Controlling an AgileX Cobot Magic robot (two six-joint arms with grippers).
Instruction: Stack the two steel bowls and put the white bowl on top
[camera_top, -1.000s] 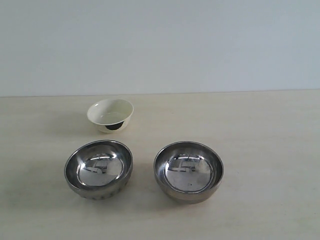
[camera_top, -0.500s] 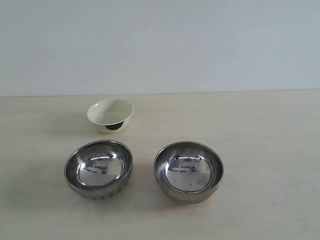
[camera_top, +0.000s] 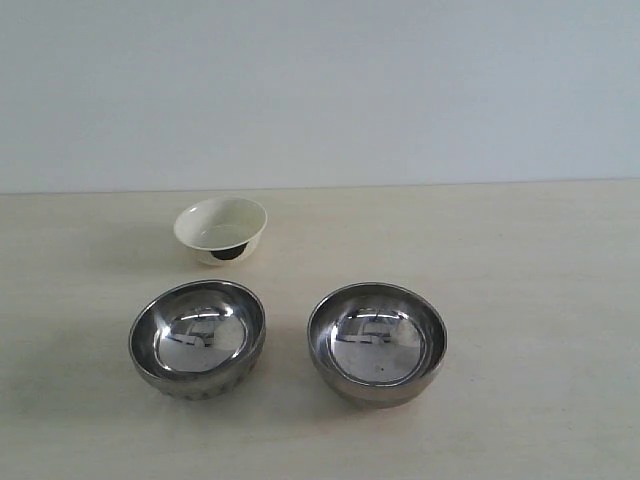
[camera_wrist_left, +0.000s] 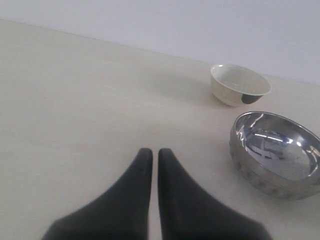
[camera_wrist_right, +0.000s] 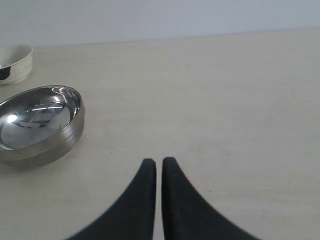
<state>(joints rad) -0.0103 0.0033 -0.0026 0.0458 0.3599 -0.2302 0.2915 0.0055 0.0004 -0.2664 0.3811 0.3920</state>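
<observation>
Two steel bowls stand side by side and apart on the table, the left steel bowl (camera_top: 197, 338) (camera_wrist_left: 275, 152) and the right steel bowl (camera_top: 377, 342) (camera_wrist_right: 38, 122). Behind the left one sits the white bowl (camera_top: 221, 229) (camera_wrist_left: 240, 85) (camera_wrist_right: 14, 64), its black mark facing front. No gripper shows in the exterior view. In the left wrist view my left gripper (camera_wrist_left: 151, 153) is shut and empty, over bare table away from the left steel bowl. My right gripper (camera_wrist_right: 159, 163) is likewise shut on nothing, apart from the right steel bowl.
The pale wooden table (camera_top: 520, 260) runs back to a plain light wall (camera_top: 320, 90). Nothing else stands on the table in any view.
</observation>
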